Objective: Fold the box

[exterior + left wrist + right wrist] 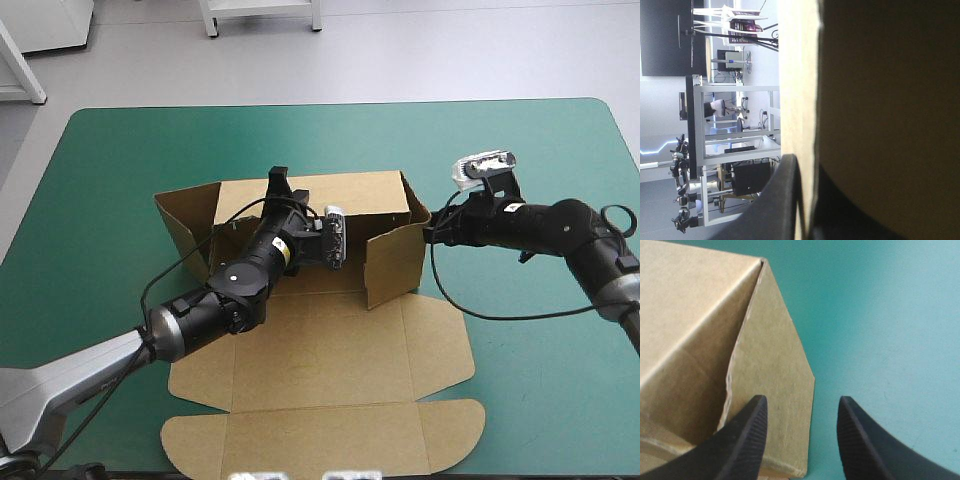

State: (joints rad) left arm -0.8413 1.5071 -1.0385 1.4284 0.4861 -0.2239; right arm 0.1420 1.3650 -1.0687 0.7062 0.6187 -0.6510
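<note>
At mid-table on the teal-green cover [520, 150], the brown cardboard box [330, 350] stood half-raised, left black-finned gripper [279, 180] pinching its far wall [350, 190], right gripper [432, 232] gaping beside the end wall [775, 390]; a careless pull risked collapsing untucked walls.

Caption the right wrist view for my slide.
Open right gripper at a raised corner of the box, teal-green cover beyond.

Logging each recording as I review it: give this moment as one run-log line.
stage: walls up, lid flat | left gripper: shut on the box back wall | right gripper: open, at right wall's outer corner
</note>
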